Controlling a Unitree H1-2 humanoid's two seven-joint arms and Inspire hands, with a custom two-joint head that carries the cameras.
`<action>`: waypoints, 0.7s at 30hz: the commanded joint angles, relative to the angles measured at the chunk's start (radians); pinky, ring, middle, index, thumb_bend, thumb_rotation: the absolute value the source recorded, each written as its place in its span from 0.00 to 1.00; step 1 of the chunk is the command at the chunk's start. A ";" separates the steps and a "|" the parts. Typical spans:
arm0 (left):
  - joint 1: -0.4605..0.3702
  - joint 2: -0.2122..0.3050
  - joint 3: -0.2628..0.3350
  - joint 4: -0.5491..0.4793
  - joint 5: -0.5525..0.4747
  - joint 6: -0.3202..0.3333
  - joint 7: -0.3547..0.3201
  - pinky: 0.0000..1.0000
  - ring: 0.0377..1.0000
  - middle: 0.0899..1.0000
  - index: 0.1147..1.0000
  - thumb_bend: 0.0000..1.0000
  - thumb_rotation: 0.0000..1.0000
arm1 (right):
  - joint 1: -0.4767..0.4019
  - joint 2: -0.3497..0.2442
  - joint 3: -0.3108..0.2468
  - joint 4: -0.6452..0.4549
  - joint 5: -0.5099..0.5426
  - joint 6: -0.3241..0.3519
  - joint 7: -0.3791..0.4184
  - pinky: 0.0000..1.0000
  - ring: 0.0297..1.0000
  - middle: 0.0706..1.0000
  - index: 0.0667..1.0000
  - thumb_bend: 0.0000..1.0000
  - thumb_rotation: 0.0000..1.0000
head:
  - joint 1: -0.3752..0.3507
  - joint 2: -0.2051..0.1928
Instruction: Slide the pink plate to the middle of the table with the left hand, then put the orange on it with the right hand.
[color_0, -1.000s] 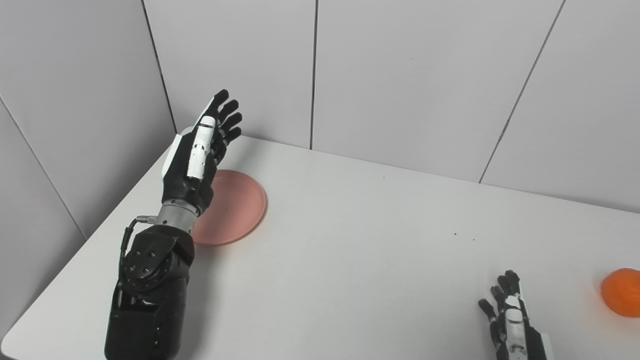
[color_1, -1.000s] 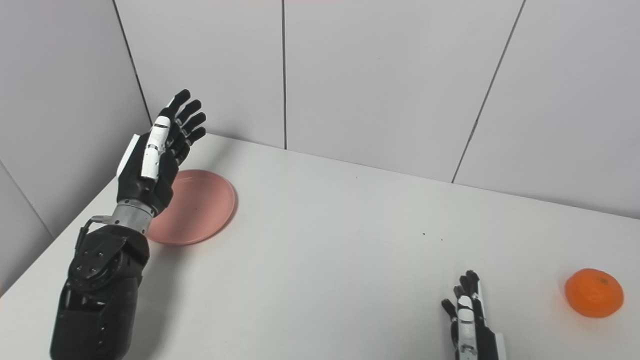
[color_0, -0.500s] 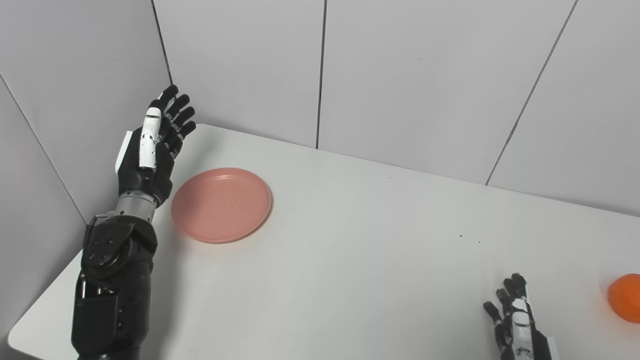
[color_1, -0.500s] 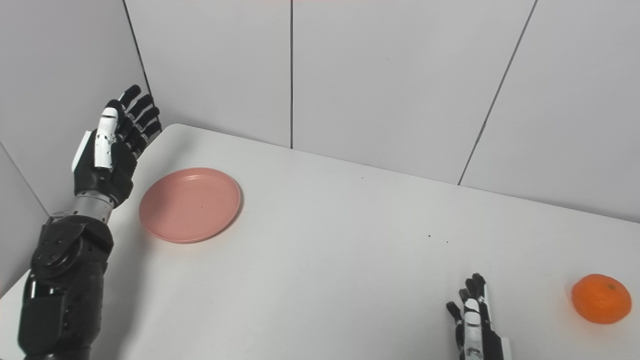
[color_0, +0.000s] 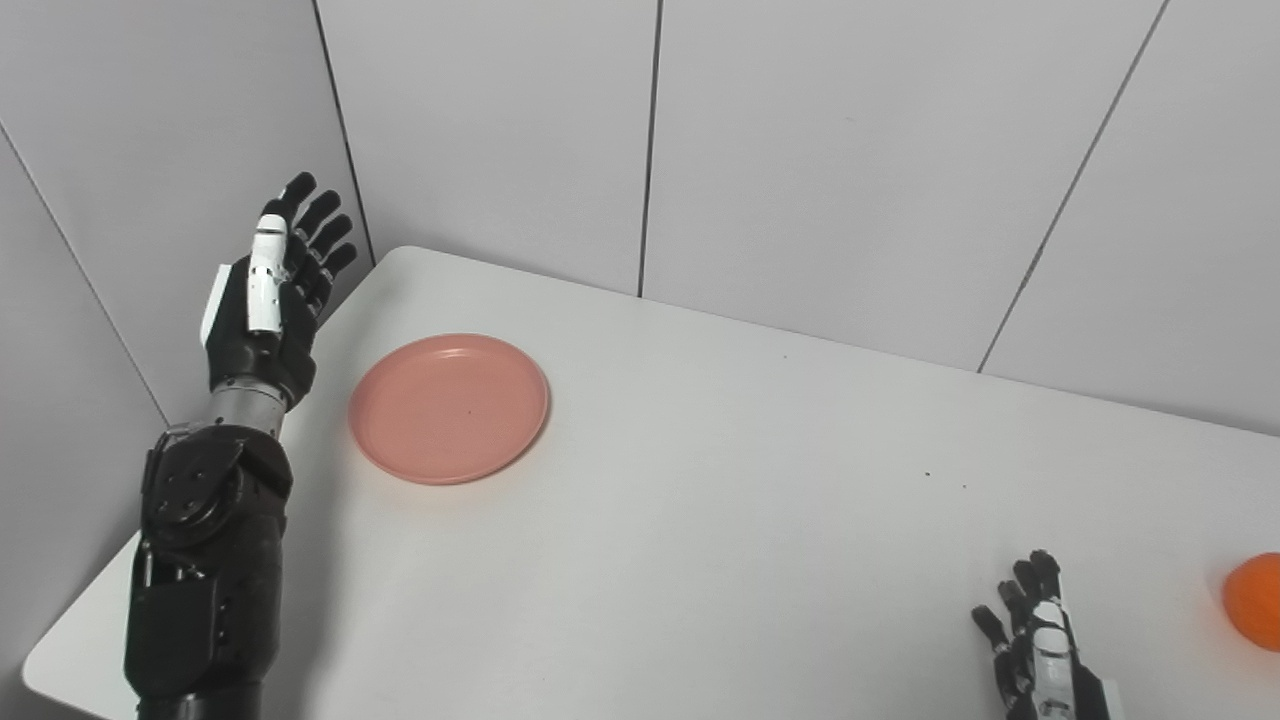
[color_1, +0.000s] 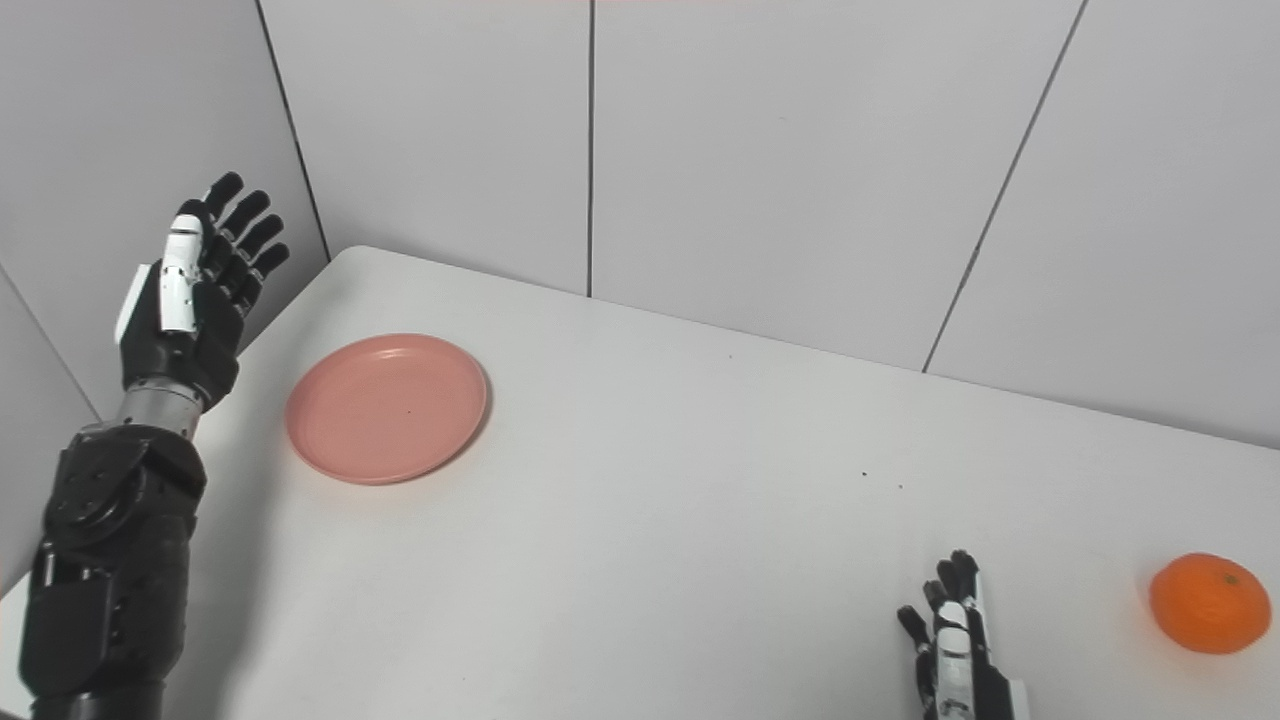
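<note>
The pink plate (color_0: 449, 407) lies flat near the table's far left corner. My left hand (color_0: 268, 310) is raised upright to the left of the plate, over the table's left edge, open with fingers spread and apart from the plate. The orange (color_1: 1209, 603) rests on the table at the near right. My right hand (color_1: 953, 650) lies low at the bottom edge, open, well to the left of the orange and not touching it.
The white table (color_0: 720, 480) runs under grey wall panels (color_0: 820, 150) at the back and left. Its left edge (color_0: 95, 610) passes behind my left forearm. A few small dark specks (color_0: 927, 473) mark the tabletop.
My left hand has swung left, from in front of the plate to beside it over the table's edge, uncovering the whole plate. The camera has shifted slightly. The right hand has stayed in place.
</note>
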 joint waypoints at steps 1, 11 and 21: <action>-0.019 0.030 0.006 -0.014 0.003 -0.037 0.007 0.91 0.91 0.91 0.89 0.36 1.00 | -0.001 -0.003 -0.005 -0.014 0.005 -0.026 0.011 1.00 1.00 1.00 1.00 0.16 1.00 | 0.002 0.001; -0.012 0.025 0.019 0.040 -0.017 -0.051 0.002 0.92 0.91 0.91 0.89 0.35 1.00 | -0.001 -0.007 -0.012 -0.015 -0.002 -0.020 0.016 1.00 1.00 1.00 1.00 0.16 1.00 | 0.009 0.003; -0.009 0.019 0.030 0.104 -0.034 -0.059 0.004 0.92 0.91 0.91 0.88 0.31 1.00 | -0.005 -0.008 -0.018 -0.019 0.009 -0.005 0.021 1.00 1.00 1.00 1.00 0.17 1.00 | 0.018 0.002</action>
